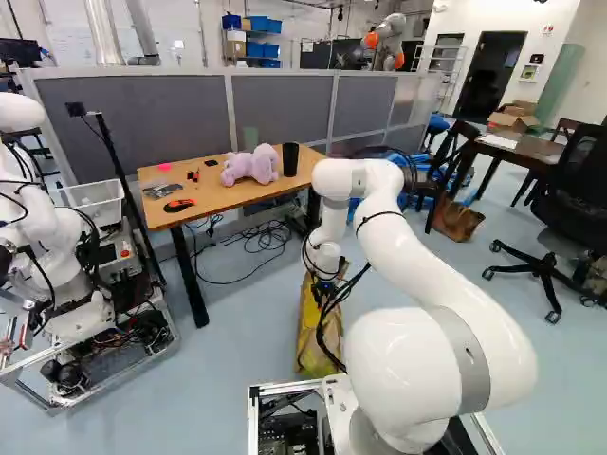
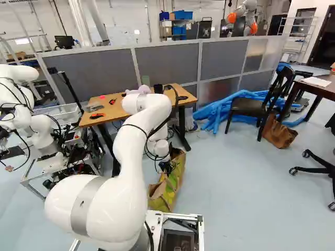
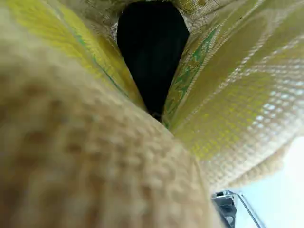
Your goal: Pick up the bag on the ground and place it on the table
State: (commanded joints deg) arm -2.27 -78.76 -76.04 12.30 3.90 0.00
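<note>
The step in hand looks to be getting hold of the green-and-yellow bag (image 2: 166,197): it appears to stand on the floor (image 2: 230,183), just ahead of the base, and the white arm (image 1: 441,275) reaches down to its upper part. I can't tell whether the jaws are spread or pressed together, because in the wrist view the bag's woven fabric crowds right up to the camera and hides them. They're down at the bag's top, and I can't make out any fabric or handle pinched in them. Ahead of them, a dark gap (image 3: 153,52) shows between 2 printed faces of the bag. The next move calls for a sure bite on a handle or the rim, then a small test lift before anything bigger. If only 1 loose fold is caught, the bag could slip or swing as it rises. After that it needs to clear the edge of the wooden worktop (image 1: 216,204), where a purple plush toy (image 1: 251,165) and a black cup (image 1: 290,159) sit side by side towards the back. I'd set it down nearer the front, since a soft bag like this will probably sag and could knock the cup over.
</note>
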